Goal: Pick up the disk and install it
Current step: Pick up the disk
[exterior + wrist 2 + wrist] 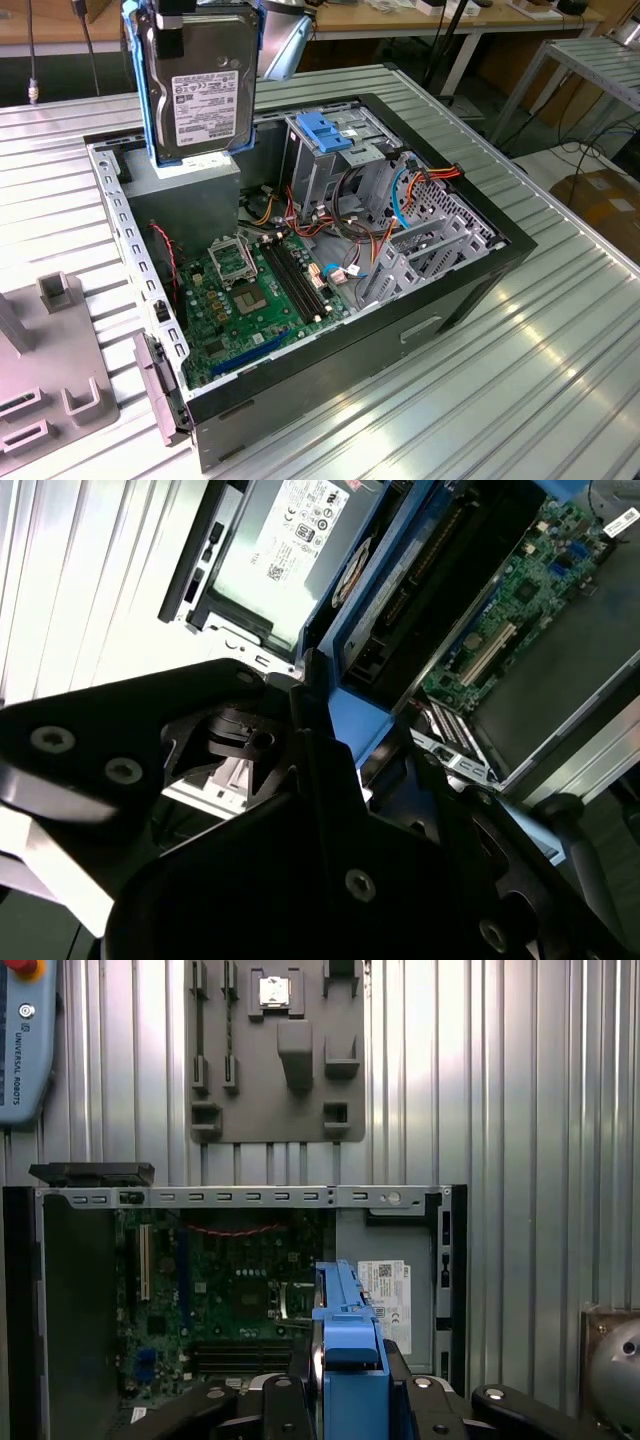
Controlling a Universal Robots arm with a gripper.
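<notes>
My gripper (350, 1395) is pinching the disk (198, 90), which hangs upright with its white label facing outward. In the exterior view the disk is at eleven o'clock, over the open computer case (470, 290) and just above the grey power-supply box (185, 195). The drive cage (330, 150) stands at one o'clock from the motherboard (250, 300).

Bright light, white glare on ribbed table (540, 350), shadow inside computer case (400, 345).
</notes>
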